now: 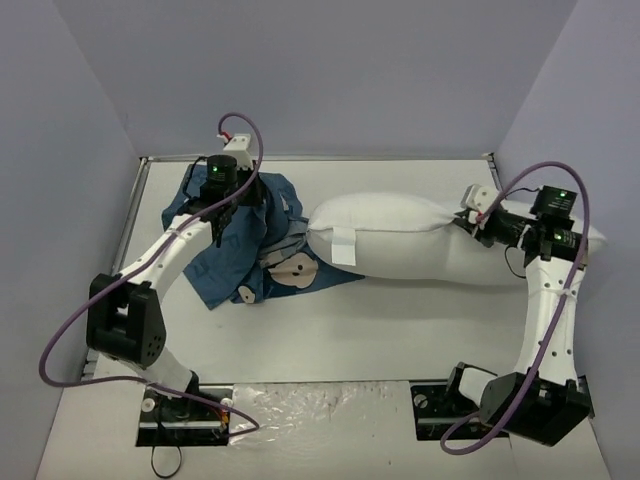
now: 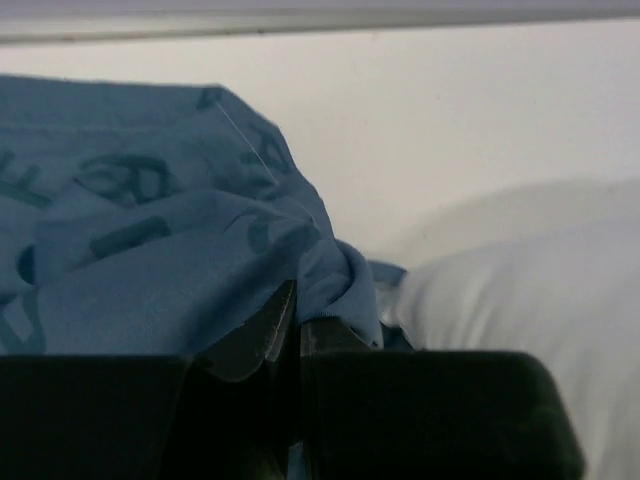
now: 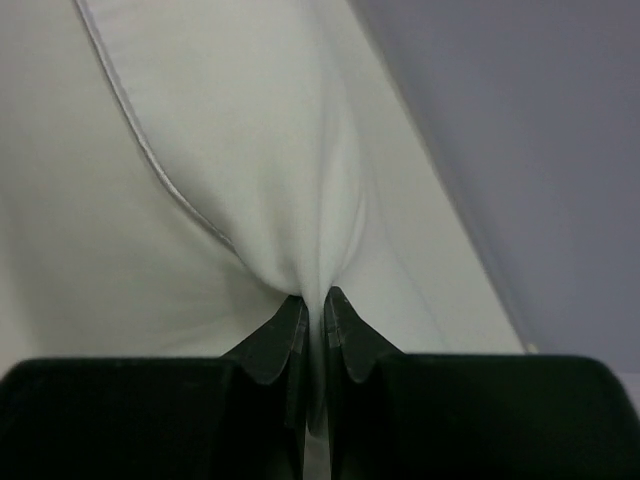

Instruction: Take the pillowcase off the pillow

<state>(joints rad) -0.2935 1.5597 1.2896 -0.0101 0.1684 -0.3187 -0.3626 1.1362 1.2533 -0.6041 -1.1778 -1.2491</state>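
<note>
The dark-blue pillowcase [image 1: 235, 245] lies bunched at the left of the table, its printed inner side showing by the pillow's left end. The white pillow [image 1: 400, 238] stretches to the right, almost all of it bare, with a small white tag [image 1: 343, 246] on it. My left gripper [image 1: 219, 222] is over the cloth and shut on a fold of the pillowcase [image 2: 150, 260]; the fingertips [image 2: 298, 312] pinch blue fabric, and the pillow [image 2: 530, 290] shows just beyond. My right gripper [image 1: 470, 222] is shut on the pillow near its middle. White fabric [image 3: 200, 150] is pulled into its jaws [image 3: 315, 305].
Grey-violet walls close in the table on the back, left and right [image 1: 560, 110]. A metal rail [image 1: 320, 158] runs along the back edge. A crinkled clear sheet [image 1: 310, 405] lies between the two arm bases at the near edge.
</note>
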